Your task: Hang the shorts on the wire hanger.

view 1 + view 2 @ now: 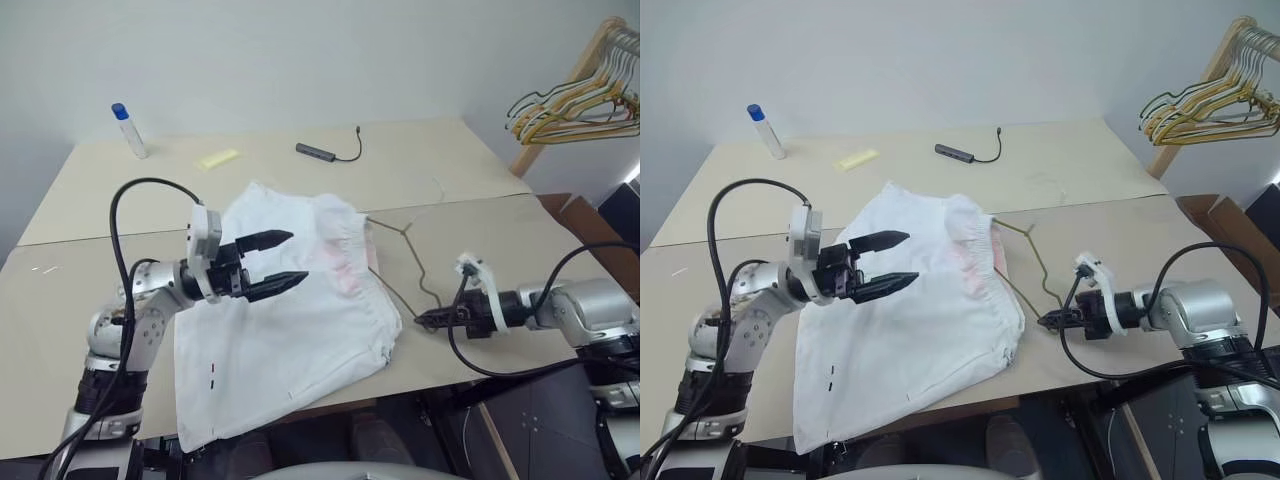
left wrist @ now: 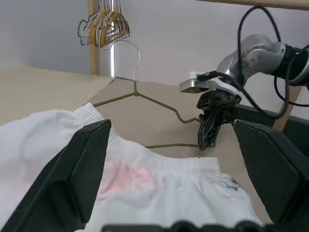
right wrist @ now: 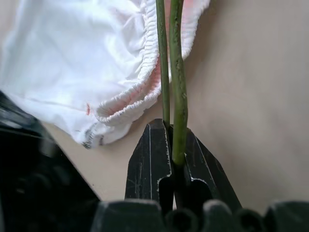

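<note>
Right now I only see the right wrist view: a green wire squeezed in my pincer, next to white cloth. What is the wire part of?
Observer: It's the thin olive-grey wire hanger, lying on the beige table. Your right pincer is shut on one corner of it.
Operator: Is it inside the shorts?
Observer: Its far end goes out of sight at the waistband of the white cotton shorts. I cannot tell whether it is inside or underneath.
Operator: What's my other pincer doing?
Observer: The left pincer hangs open above the shorts, holding nothing.
</note>
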